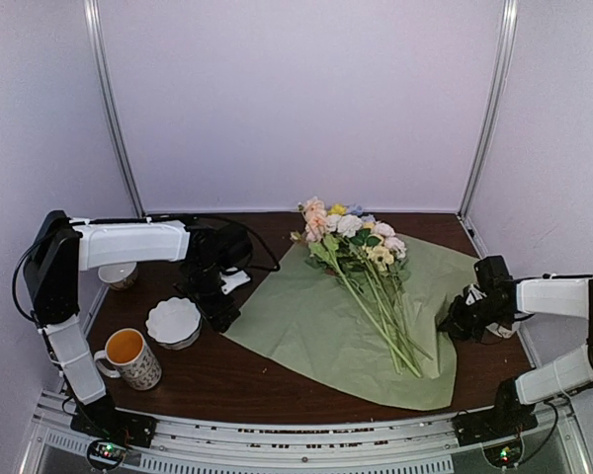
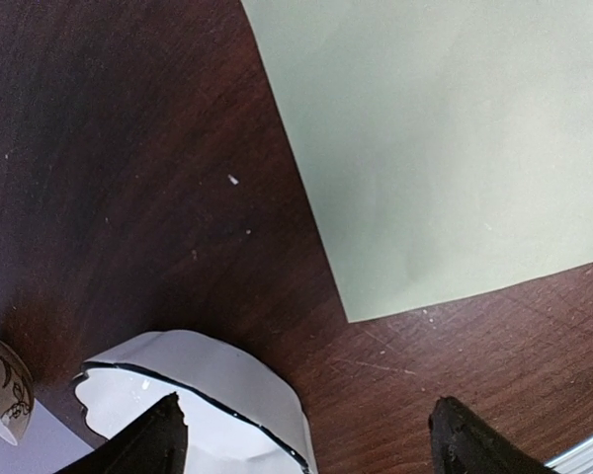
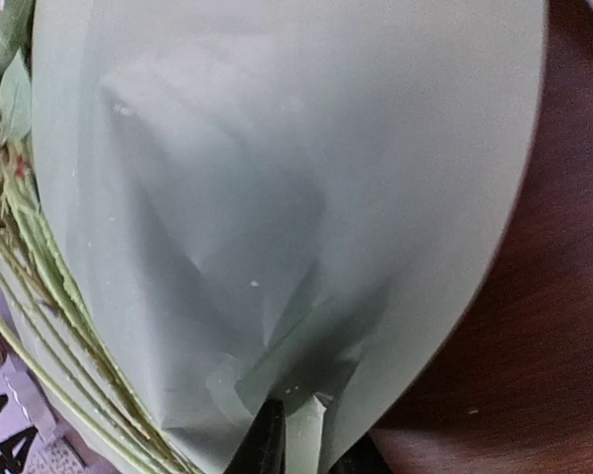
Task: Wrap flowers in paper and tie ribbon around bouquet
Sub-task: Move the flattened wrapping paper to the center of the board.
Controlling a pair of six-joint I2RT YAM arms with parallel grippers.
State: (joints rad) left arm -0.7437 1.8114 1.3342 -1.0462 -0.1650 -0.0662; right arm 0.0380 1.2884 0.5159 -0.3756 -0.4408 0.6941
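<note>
The sage-green paper [image 1: 306, 326] lies spread flat on the dark wooden table. The flowers [image 1: 361, 267] rest on it in a loose bunch, pastel heads toward the back and stems toward the front right. My right gripper [image 1: 455, 324] is at the paper's right edge. In the right wrist view it [image 3: 301, 444] is shut on a crumpled fold of the paper [image 3: 277, 178], with the stems [image 3: 49, 296] at the left. My left gripper [image 2: 311, 444] hangs open by the paper's left corner [image 2: 445, 148], one finger over the white bowl [image 2: 208, 395]. The ribbon is out of view.
A white scalloped bowl [image 1: 173, 321] sits left of the paper. A patterned mug [image 1: 130, 357] with orange inside stands near the front left. Another small cup [image 1: 119, 275] sits under the left arm. White walls close in the back and sides.
</note>
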